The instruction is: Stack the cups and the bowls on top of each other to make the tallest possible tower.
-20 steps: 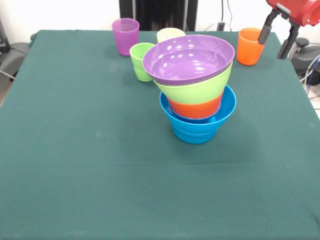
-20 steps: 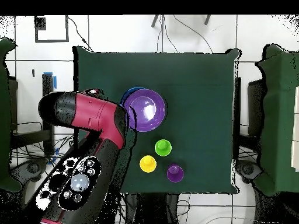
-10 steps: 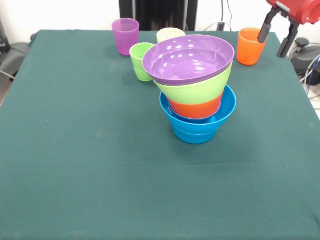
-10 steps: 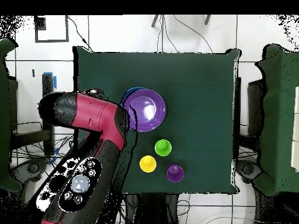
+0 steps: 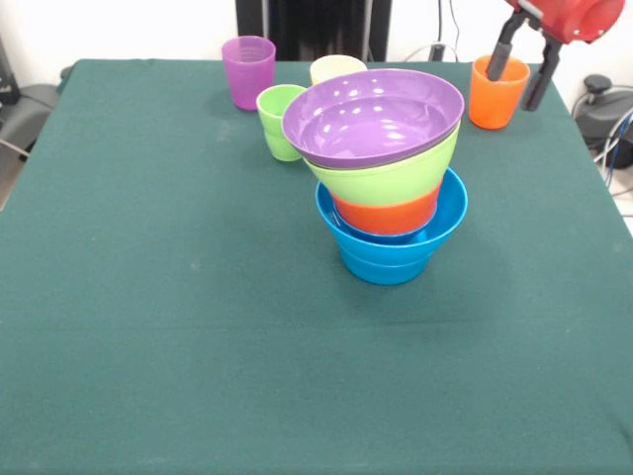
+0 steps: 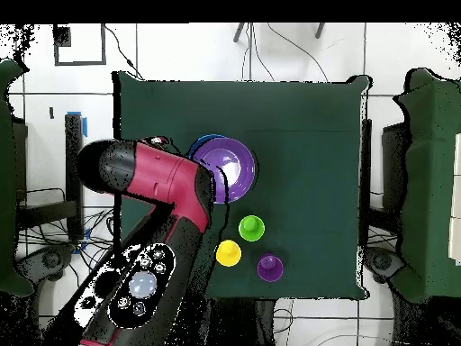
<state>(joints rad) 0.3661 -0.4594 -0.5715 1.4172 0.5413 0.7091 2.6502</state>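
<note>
Four cups wait loose while the gripper (image 5: 521,61) hovers spread high in front of the orange cup (image 5: 497,91).

Front view: the tower (image 5: 386,173) stands mid-table (image 5: 148,327), a glossy purple bowl (image 5: 373,116) nested in a lime green bowl (image 5: 391,176), an orange bowl (image 5: 388,213) and blue bowls (image 5: 391,247) beneath. Behind the tower sit the green cup (image 5: 277,121), purple cup (image 5: 248,69) and yellow cup (image 5: 336,68); the orange cup is to its far right. The gripper's two dark fingers hang well higher than that cup's rim, holding nothing. Judged step: reaching for the orange cup; next it should move over the cup, lower, close, then carry it to the tower.

Overhead view: the arm (image 6: 158,194) covers the orange cup and part of the tower (image 6: 230,171); smooth round rims of three cups lie below it.
</note>
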